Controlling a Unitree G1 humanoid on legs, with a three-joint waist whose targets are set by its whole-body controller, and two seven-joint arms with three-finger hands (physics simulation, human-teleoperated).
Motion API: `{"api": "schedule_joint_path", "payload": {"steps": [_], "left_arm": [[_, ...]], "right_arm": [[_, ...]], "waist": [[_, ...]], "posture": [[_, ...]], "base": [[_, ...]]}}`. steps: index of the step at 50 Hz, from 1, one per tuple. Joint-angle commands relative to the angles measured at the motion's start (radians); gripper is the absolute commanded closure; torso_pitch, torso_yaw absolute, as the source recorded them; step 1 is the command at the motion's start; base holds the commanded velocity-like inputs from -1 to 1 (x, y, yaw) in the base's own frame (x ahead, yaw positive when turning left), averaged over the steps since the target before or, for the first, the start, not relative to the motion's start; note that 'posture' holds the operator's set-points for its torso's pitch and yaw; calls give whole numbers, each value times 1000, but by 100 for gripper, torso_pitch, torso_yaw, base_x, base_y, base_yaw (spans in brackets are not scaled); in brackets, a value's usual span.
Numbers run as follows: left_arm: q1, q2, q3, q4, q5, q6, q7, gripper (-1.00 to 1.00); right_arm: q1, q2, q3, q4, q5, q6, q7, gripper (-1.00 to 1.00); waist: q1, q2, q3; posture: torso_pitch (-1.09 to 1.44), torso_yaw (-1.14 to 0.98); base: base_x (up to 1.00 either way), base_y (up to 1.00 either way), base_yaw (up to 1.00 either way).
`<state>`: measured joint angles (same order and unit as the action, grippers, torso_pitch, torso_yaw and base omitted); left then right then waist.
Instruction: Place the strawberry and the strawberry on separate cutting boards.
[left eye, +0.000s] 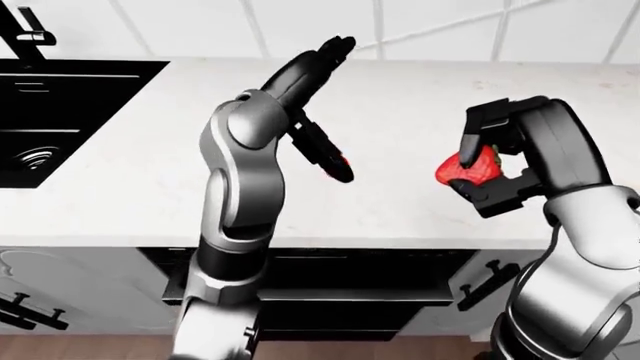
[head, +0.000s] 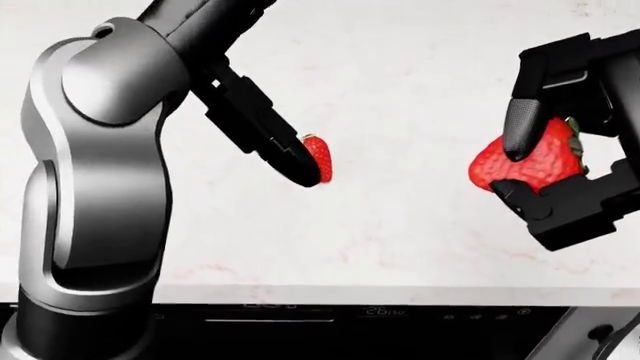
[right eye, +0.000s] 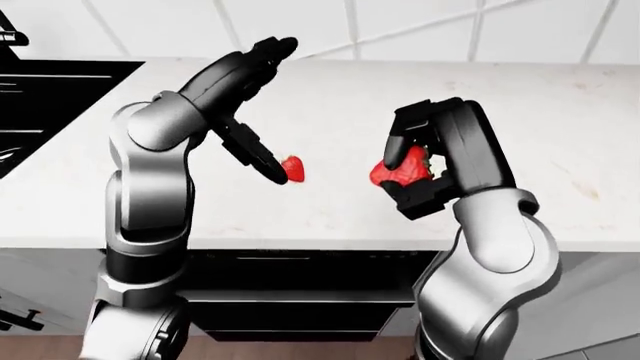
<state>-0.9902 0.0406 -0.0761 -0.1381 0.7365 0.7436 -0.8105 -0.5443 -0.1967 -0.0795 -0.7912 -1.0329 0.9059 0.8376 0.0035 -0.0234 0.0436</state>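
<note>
My right hand (head: 535, 169) is shut on a large red strawberry (head: 545, 165), one black finger over its top and the others under it, held above the white counter (left eye: 400, 112). A second, smaller strawberry (head: 318, 157) sits against the lowered black fingers (head: 270, 139) of my left hand (head: 300, 161). It is mostly hidden behind them in the left-eye view (left eye: 344, 160) and lies ungripped on the counter. Another part of the left hand points up toward the wall (left eye: 335, 46). No cutting board shows in any view.
A black sink (left eye: 60, 112) with a black faucet (left eye: 25, 30) is set in the counter at the left. White wall tiles (left eye: 450, 22) run along the top. Below the counter edge is a dark oven front (left eye: 330, 289) and cabinet handles (left eye: 485, 281).
</note>
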Motion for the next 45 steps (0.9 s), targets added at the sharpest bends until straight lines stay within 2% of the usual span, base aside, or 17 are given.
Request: {"api": "schedule_joint_path", "payload": {"steps": [1,7,11,13,19,25,28,45], "left_arm": [[-33,0,10,-26,6,-25,12,-80],[-4,-12,-4,-30,19,-40,6,-63],[41,-28,-39,-90,77,-53,-36,-50],[68,-43,-51,-116,114,-66,-69,-53],[92,-64,-45,-100,173,-145,-98,-51],[83,-64,-34,-47,218,-214,-102,-40],[78,-66,-22,-19,217,-230,-94,-30],[50,-58,-10,107,176,-250,-43,-31]], "right_arm": [[-20,-8,-8,-18,-2,-18,-13,100],[-6,-6,-11,-18,9,-24,-25,100],[0,-5,-11,-14,18,-27,-35,100],[6,-3,-10,-12,24,-32,-44,100],[15,4,-5,-9,37,-34,-63,100],[17,5,-2,-4,43,-37,-71,100],[20,6,0,-3,43,-37,-74,100],[20,11,0,2,42,-43,-77,100]], "waist": [[0,-3,-26],[0,-4,-25],[0,-4,-25],[0,-4,-24],[1,-7,-23],[2,-7,-26],[2,-7,-26],[2,-5,-32]], "posture": [[0,0],[0,0],[0,0],[0,0],[0,0],[0,0],[0,0],[0,0]], "base": [[0,0,0],[0,0,0],[0,0,0],[0,0,0],[0,0,0],[0,0,0],[0,0,0],[0,0,0]]}}
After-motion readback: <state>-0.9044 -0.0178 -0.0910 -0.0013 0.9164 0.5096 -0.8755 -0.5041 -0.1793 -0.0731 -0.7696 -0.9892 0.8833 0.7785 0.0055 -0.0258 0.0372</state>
